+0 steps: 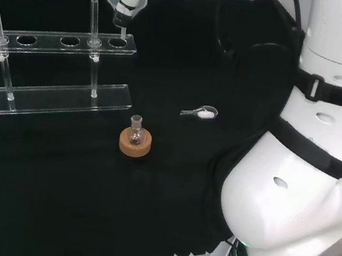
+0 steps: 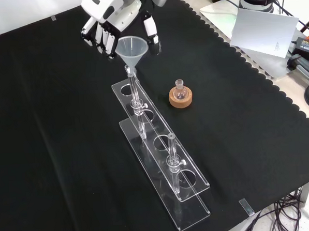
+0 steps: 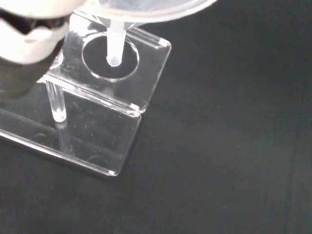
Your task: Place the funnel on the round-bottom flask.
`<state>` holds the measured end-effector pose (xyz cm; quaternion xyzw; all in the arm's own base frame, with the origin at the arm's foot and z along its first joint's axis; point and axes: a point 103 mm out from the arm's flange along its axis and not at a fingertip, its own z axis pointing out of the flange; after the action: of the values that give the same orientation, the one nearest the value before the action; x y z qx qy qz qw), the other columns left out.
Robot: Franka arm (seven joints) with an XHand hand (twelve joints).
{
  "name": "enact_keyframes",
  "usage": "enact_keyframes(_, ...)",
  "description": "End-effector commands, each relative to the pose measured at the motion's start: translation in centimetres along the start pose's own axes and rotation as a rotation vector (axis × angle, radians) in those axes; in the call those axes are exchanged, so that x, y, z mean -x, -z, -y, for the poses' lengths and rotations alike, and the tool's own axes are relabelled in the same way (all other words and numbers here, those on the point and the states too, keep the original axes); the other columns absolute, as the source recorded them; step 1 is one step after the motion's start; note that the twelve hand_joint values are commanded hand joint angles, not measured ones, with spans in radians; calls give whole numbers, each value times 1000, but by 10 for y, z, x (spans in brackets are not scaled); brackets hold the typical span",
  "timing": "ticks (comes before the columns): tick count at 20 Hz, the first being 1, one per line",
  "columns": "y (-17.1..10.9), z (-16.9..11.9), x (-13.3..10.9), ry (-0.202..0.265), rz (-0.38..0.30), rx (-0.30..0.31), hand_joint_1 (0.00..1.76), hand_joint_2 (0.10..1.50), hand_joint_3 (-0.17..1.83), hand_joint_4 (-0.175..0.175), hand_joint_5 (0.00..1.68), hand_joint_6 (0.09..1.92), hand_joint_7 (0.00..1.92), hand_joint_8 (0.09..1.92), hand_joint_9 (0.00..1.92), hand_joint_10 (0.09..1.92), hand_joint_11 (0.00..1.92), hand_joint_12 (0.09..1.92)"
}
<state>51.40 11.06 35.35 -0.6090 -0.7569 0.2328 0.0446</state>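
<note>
Funnel [image 2: 131, 48] first: we see it held by the hand [image 2: 113, 17] at about twelve o'clock in the front view, its wide mouth up and its stem pointing down at the end hole of the clear acrylic tube rack [image 2: 162, 156]. In the wrist view the stem tip [image 3: 113, 53] hangs over that hole, and we judge it to be just clear of the rack, though with clear plastic over clear plastic we cannot be sure it is fully out. The hand's fingers curl around the funnel's cone from behind and the side, so we read it as holding the funnel.

The round-bottom flask [image 2: 180, 91] sits upright on its cork ring [image 2: 181, 98], at about four o'clock from the funnel in the front view, near the rack but apart from it. Its neck is open and nothing rests on it.

A small clear scoop [image 1: 200, 112] lies on the black worktop [image 1: 167, 187] at two o'clock from the flask in the head view, well out of the way.

By our reckoning the pick-up is done. Left to do: carry the funnel across to the flask, line the stem up over the narrow neck, lower it in, and let go.
</note>
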Motion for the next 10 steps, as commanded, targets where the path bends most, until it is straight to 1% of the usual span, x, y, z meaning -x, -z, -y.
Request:
enact_keyframes(1,-12,30,19,-3,-9,5,956,493,641,98,923,656,1191,646,762,411,0,1368)
enact_keyframes(4,-19,42,21,-9,-16,2,958,491,646,98,928,652,1193,645,763,408,0,1366)
enact_keyframes(5,-25,48,30,-15,-27,1,958,491,647,99,930,652,1194,645,764,408,0,1366)
enact_keyframes(6,-30,53,32,-18,-33,-1,959,492,648,99,931,652,1195,646,764,407,0,1365)
enact_keyframes(7,-32,55,26,-18,-31,-7,959,492,648,99,933,652,1197,646,765,407,0,1365)
enact_keyframes(8,-38,60,31,-18,-39,-6,960,492,649,99,934,651,1198,646,765,407,0,1364)
enact_keyframes(10,-42,65,23,-16,-36,-22,961,492,651,100,937,651,1199,646,766,406,0,1363)
